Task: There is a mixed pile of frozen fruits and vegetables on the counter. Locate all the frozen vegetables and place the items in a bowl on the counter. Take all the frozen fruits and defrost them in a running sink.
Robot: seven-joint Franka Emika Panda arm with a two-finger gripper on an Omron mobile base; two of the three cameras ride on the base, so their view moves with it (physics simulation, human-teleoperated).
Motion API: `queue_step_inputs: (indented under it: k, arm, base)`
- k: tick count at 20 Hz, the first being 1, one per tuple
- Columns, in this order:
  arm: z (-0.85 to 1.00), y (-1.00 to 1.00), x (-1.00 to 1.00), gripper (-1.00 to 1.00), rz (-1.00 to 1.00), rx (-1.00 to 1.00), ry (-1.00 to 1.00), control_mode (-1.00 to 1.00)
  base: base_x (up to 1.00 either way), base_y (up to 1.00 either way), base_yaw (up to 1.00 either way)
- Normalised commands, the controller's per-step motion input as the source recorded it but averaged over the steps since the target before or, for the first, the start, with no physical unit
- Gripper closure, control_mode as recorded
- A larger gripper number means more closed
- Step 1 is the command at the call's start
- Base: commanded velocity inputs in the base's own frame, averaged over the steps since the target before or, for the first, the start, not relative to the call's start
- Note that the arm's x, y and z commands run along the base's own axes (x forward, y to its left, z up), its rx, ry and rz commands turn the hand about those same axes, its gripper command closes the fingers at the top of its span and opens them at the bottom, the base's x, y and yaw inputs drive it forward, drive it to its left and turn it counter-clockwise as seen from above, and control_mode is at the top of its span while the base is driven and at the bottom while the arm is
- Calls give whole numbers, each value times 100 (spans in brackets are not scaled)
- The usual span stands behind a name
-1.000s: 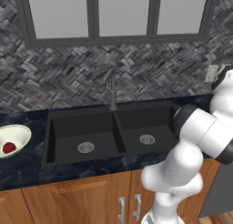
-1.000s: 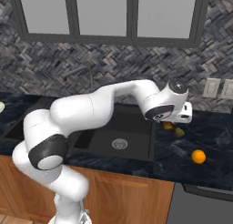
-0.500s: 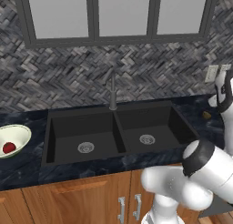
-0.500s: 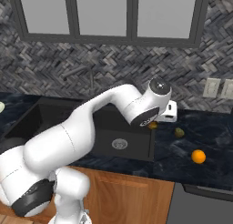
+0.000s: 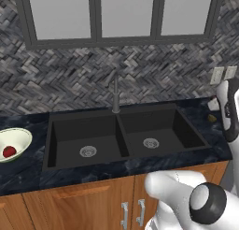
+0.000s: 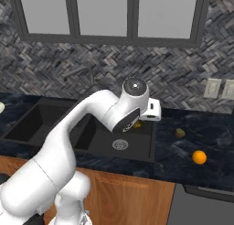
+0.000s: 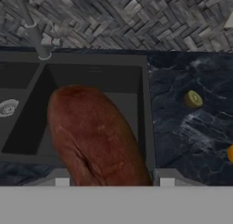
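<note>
In the hand view my gripper is shut on a dark reddish-brown oblong vegetable, which stands up large between the fingertips. From the right base view the gripper hangs over the right basin of the black sink, mostly hidden behind the wrist. The orange ball and the yellowish-olive lump lie on the dark counter right of the sink. The pale bowl sits far left with a red round item in it.
A tall dark grey faucet stands behind the divider of the double sink. Wall outlets are on the herringbone backsplash. Wooden cabinets run under the counter. My own white arm arches over the sink's front edge.
The arm has swung left from above the counter by the lump to over the sink's right basin, carrying the brown oblong item. The orange ball and lump have stayed put.
</note>
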Motion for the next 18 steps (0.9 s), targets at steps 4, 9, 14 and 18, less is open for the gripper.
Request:
queue_step_inputs:
  k: [4,9,14,18]
  arm:
    - [21,31,-48,100,-1,0,0,-100]
    - [28,37,-46,100,-1,0,1,-100]
    - [19,46,-44,100,0,0,1,-100]
    - [16,49,-48,100,0,0,0,-100]
  base:
    - [0,0,0]
    - [0,0,0]
    - [0,0,0]
    - [0,0,0]
